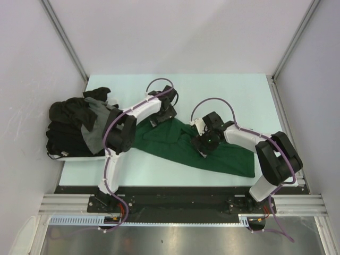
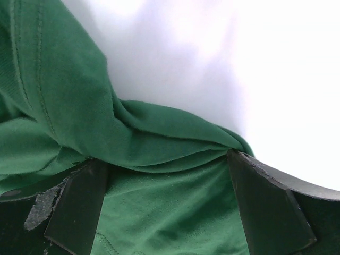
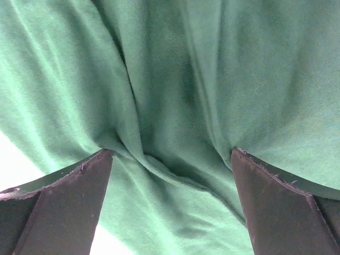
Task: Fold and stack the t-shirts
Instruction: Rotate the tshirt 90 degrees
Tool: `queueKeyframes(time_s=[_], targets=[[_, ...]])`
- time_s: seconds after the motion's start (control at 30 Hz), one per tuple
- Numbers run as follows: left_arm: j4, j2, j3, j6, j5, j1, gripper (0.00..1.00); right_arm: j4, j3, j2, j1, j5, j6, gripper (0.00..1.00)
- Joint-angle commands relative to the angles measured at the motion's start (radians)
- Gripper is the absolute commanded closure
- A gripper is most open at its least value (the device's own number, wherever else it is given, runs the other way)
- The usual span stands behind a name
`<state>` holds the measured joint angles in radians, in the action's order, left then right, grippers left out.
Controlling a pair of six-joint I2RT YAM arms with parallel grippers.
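The green t-shirt is being straddled, not pinched: a bunched edge is sitting between the left gripper's spread fingers, a ridge between the right gripper's, seemingly for flattening.

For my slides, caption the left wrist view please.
Open left gripper straddles a bunched fold of the green t-shirt on the pale table.
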<state>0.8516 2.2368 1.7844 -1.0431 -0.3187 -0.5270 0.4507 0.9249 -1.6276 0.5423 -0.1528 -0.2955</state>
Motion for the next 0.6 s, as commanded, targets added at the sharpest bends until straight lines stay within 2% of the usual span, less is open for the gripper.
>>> queueKeyframes(time_s=[0.0, 0.07, 0.13, 0.2, 0.27, 0.4, 0.57], targets=[[-0.394, 0.086, -0.002, 0.041, 0.021, 0.047, 0.05, 0.069, 0.035, -0.011, 0.015, 0.001, 0.156, 0.00], [-0.443, 0.110, 0.024, 0.107, 0.056, 0.062, 0.05, 0.072, 0.051, -0.020, 0.025, 0.012, 0.209, 0.00], [-0.383, 0.142, 0.124, 0.123, 0.047, 0.068, 0.05, 0.082, 0.069, -0.025, 0.042, 0.033, 0.228, 0.00], [-0.303, 0.135, 0.142, 0.124, 0.006, 0.070, 0.05, 0.095, 0.081, -0.021, 0.083, 0.073, 0.223, 0.00], [-0.304, 0.057, 0.066, 0.089, -0.009, 0.067, 0.05, 0.103, 0.086, -0.017, 0.106, 0.094, 0.217, 0.00], [-0.286, -0.098, -0.243, -0.023, -0.055, 0.061, 0.05, 0.108, 0.092, -0.005, 0.116, 0.091, 0.223, 0.00], [-0.200, -0.241, -0.422, -0.100, -0.124, 0.045, 0.04, 0.115, 0.138, 0.015, 0.116, 0.102, 0.217, 0.00]])
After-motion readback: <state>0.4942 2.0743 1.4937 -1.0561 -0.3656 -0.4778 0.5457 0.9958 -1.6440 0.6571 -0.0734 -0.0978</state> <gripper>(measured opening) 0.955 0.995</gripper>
